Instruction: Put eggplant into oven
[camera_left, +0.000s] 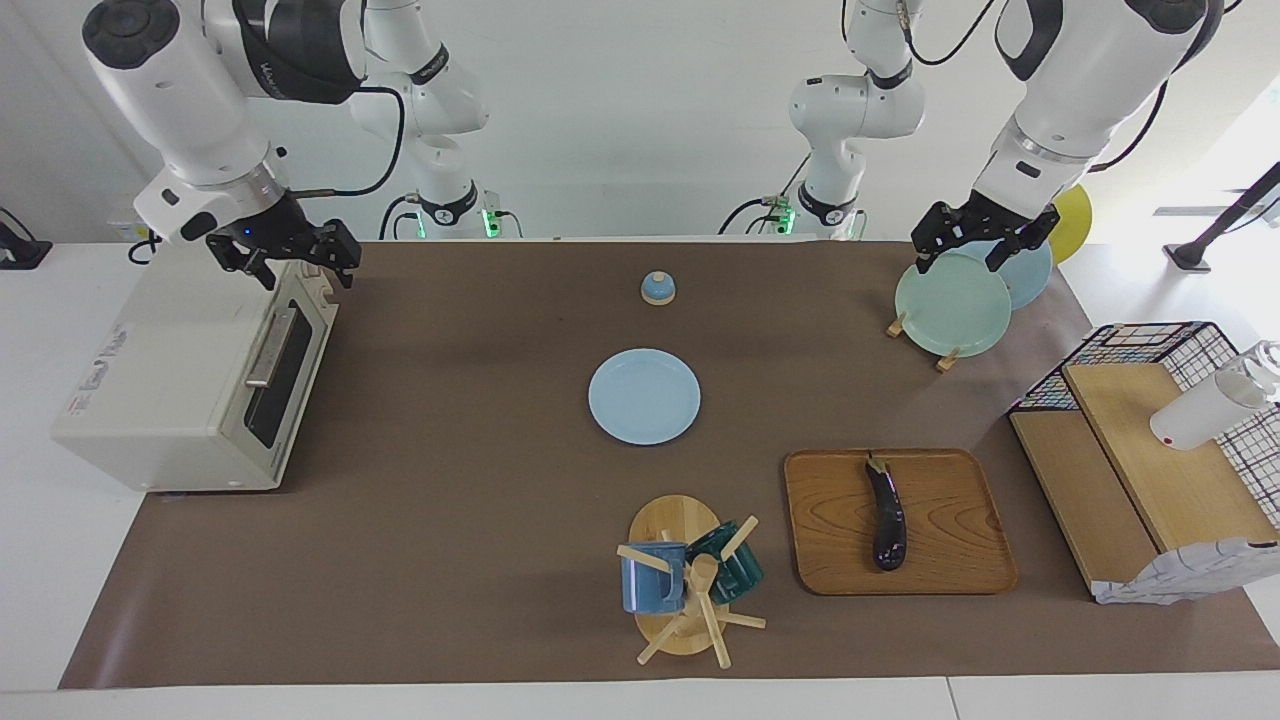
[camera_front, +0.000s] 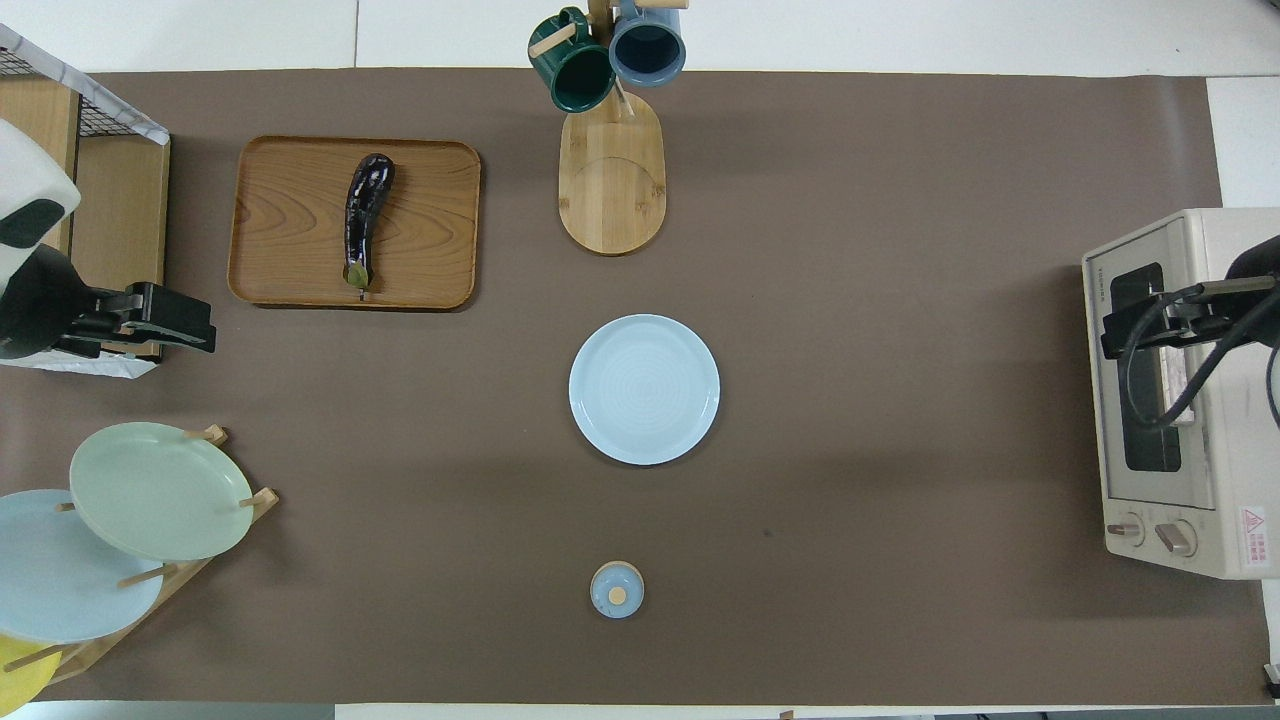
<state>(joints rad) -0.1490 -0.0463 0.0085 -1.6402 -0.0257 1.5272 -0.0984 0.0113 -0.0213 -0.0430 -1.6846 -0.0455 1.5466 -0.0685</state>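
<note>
Looking across the brown mat (camera_left: 450, 520), we start with the biggest item: the oven (camera_left: 185, 385), which sits at the right arm's end of the table with its dark glass door shut and its silver handle facing the middle of the mat. Our right gripper (camera_left: 300, 262) hangs over the oven's top edge by the door; we see its fingers spread apart with nothing between them. At the left arm's end stands a wire basket with wooden shelves (camera_left: 1150, 450), a white bottle (camera_left: 1215, 405) lying in it.

Next in size is the wooden tray (camera_left: 950, 525), farther from the robots than the plate rack. The eggplant (camera_left: 887, 518) lies flat on this tray, lengthwise, its green stem cap pointing toward the robots, untouched by either gripper and well apart from the oven.

The plate rack (camera_front: 170, 570) holds a pale green plate (camera_left: 952, 303) and a light blue one, both tilted. Our left gripper (camera_left: 985, 240) is up in the air near that rack, fingers open and empty.

A light blue plate (camera_left: 644, 396) rests flat in the middle of the mat. Farther from the robots stands the mug tree (camera_left: 680, 585), carrying a blue mug (camera_left: 652, 578) and a dark green mug (camera_left: 735, 565). Smallest is the blue lid with a wooden knob (camera_left: 658, 288), nearer to the robots than the centre plate.
</note>
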